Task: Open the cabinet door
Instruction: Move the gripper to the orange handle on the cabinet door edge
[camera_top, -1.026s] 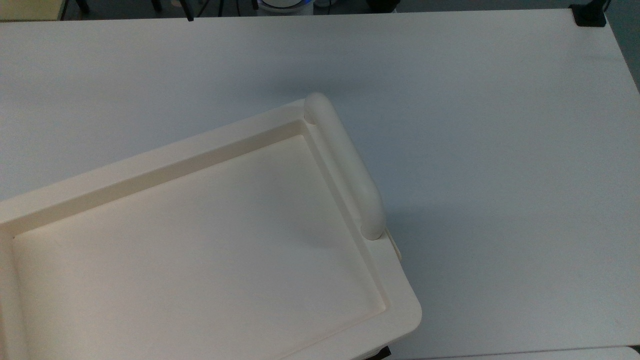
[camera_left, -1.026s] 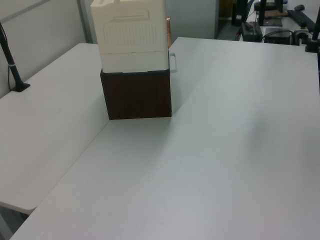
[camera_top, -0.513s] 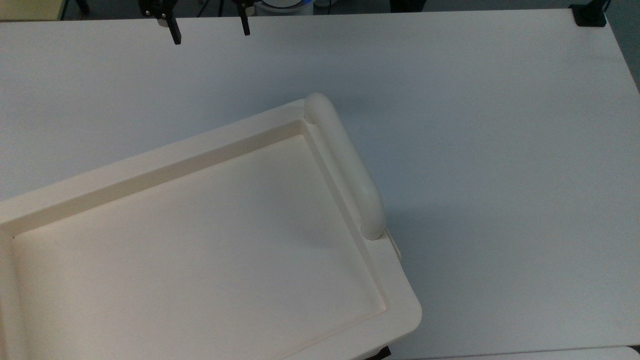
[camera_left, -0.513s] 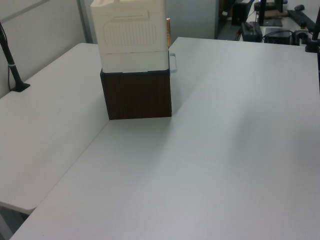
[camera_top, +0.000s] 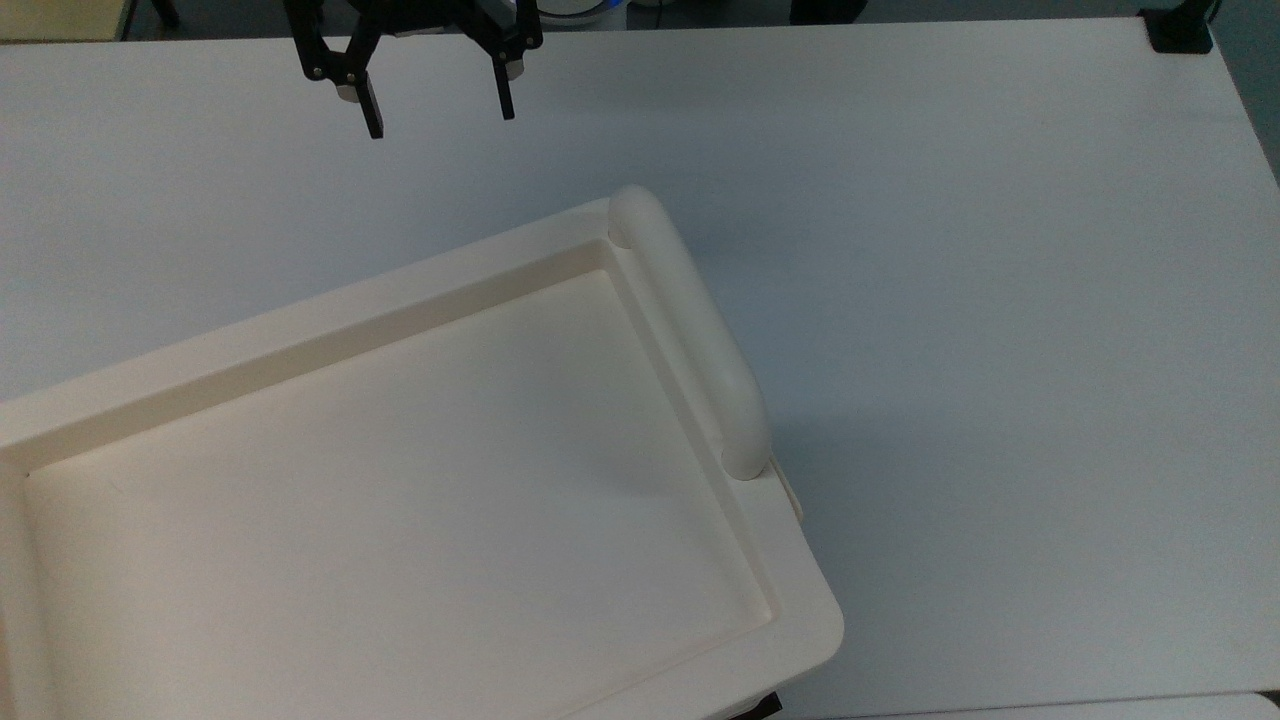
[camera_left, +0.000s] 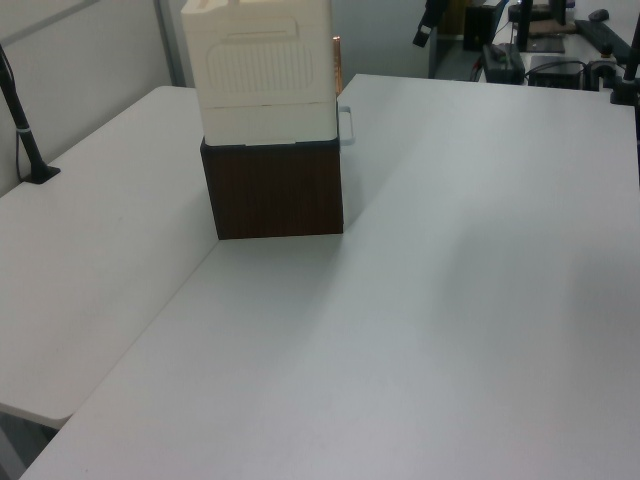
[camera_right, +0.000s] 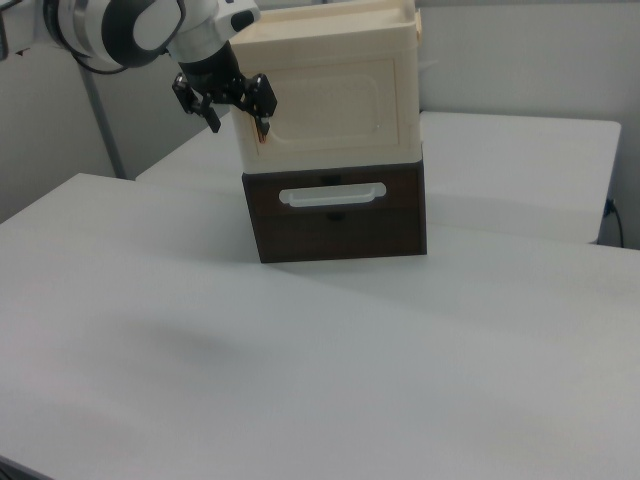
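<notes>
Cabinet door (camera_right: 330, 103) sits flush w/ cream body. My gripper (camera_top: 438, 108) hangs above table (camera_top: 1000, 250), fingers spread wide, nothing held.

The cabinet door (camera_right: 326, 100), seen in the right view. We see a flat cream-white plastic panel with a rounded rectangular outline moulded into its face. It stands upright and lies flush with the cabinet body (camera_right: 330, 22) of the same colour, so we read it as closed. It sits directly above the dark brown drawer unit (camera_right: 340, 222), at the far side of the tabletop (camera_right: 300, 370).
</notes>
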